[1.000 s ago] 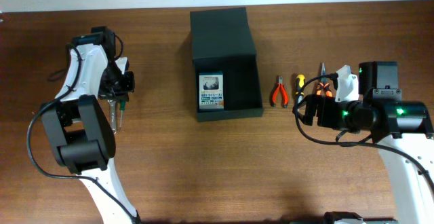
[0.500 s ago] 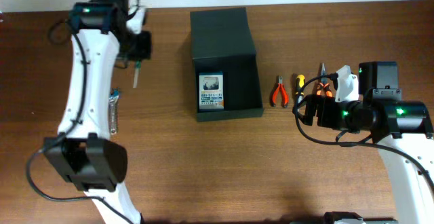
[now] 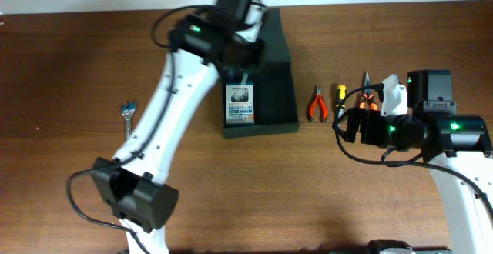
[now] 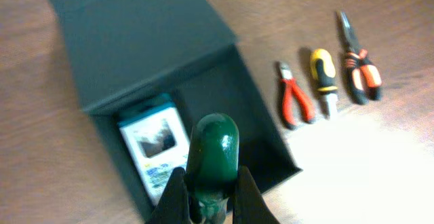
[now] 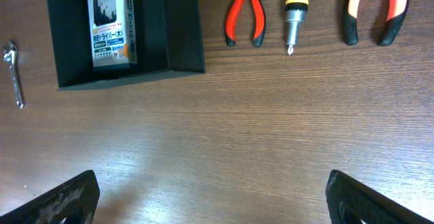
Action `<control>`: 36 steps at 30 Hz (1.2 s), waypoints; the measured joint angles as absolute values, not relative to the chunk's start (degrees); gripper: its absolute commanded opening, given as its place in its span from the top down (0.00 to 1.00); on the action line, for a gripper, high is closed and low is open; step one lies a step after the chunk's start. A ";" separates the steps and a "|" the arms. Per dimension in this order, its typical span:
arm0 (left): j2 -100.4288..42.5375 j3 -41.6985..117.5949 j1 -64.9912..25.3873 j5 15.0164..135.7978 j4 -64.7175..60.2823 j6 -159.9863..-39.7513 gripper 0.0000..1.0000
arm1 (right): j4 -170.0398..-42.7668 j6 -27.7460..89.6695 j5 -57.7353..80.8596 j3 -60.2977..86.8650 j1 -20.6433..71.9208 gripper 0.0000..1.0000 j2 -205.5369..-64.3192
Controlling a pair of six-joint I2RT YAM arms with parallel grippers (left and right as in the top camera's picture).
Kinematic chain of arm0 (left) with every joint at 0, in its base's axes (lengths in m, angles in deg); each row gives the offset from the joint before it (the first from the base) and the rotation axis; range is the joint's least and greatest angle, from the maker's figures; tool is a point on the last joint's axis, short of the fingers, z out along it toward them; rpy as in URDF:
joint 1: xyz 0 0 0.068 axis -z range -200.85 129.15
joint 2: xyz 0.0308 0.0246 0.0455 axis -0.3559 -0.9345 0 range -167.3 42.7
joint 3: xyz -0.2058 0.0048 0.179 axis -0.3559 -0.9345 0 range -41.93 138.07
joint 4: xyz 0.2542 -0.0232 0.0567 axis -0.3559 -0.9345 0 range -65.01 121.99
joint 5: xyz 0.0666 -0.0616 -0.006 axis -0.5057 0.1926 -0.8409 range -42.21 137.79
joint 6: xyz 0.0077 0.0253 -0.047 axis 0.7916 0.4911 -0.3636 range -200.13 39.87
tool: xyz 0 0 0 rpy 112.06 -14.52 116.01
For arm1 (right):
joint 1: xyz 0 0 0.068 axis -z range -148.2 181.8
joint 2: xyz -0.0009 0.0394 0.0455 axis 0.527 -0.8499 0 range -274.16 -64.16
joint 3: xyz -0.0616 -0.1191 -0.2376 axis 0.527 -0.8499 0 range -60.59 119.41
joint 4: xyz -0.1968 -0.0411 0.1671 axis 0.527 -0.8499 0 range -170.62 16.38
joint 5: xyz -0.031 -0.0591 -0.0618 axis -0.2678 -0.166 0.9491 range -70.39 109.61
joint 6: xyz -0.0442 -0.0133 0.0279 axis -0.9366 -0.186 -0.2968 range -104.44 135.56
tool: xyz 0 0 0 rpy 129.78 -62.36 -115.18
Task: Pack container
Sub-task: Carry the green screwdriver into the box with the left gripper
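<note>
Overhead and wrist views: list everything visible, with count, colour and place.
container: 1, dark green-black, table centre, lid open
card pack: 1, blue-and-white, inside container
green-handled tool: 1, in left pincer, above container
wrench: 1, silver, left of container
red pliers: 1, right of container
screwdriver: 1, yellow-black, beside red pliers
orange pliers: 1, orange-black, rightmost
table: 1, brown wood
left pincer: 1, shut on tool
right pincer: 1, open, above bare table

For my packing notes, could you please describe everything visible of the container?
The container is a matte, dark green-black rectangular box, seemingly cardboard, standing open on the wooden table with its flap lid folded back. A blue-and-white card pack lies inside, toward its left side. The left gripper holds a green-handled tool above it.
</note>
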State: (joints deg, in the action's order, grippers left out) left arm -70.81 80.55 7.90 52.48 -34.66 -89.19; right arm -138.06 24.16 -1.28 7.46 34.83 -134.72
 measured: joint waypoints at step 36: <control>-91.80 80.55 11.79 47.36 -32.96 -109.93 0.29 | -141.21 24.14 -1.28 7.46 34.83 0.01 -134.72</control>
